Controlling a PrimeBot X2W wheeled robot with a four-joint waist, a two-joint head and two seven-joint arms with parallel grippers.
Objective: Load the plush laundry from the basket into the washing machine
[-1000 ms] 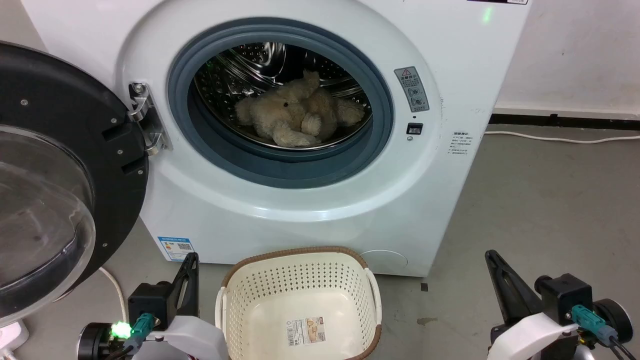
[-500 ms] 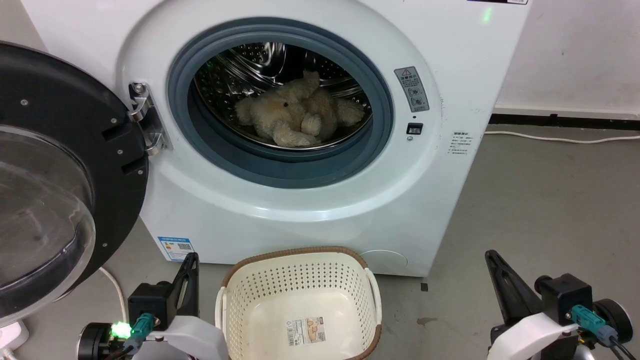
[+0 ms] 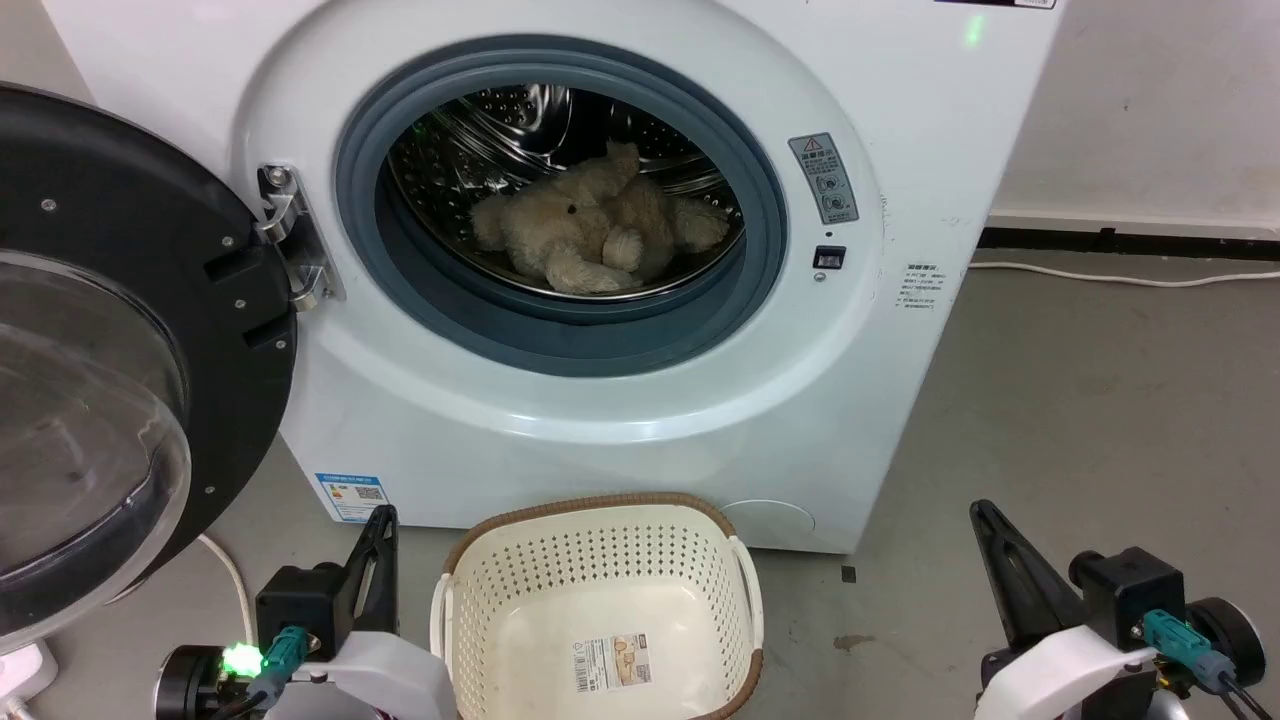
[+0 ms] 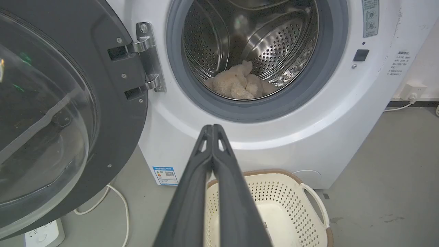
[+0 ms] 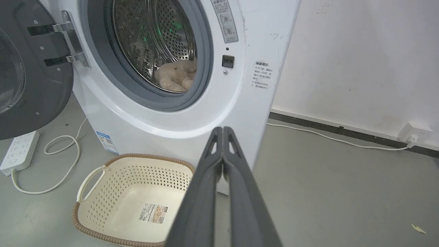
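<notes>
Plush laundry lies inside the washing machine, slumped on the low part of the steel drum, well behind the grey rubber ring. No limb hangs over the ring. The basket stands on the floor just in front of the machine, near me, and its bottom carries only the label sticker.

My left fingers are clenched tip to tip with nothing between them. They point up toward the drum opening from the near left of the basket. My right fingers are pressed together the same way and also hold nothing, poised off the basket's right side over bare floor. Both are well apart from the bear and from the basket.

I judge the loading step done: the bear is in the drum and the basket has nothing left to pick from. So the next move calls for no grasp. It calls for keeping both arms low and clear of the opening.

The door stands swung wide to the left, its clear dome facing me. If closing it is wanted, I reckon my left arm is the nearer one. It would need to reach around the door's far left edge and push it in an arc toward the ring. The bear looks far enough in that the door should not catch it.
</notes>
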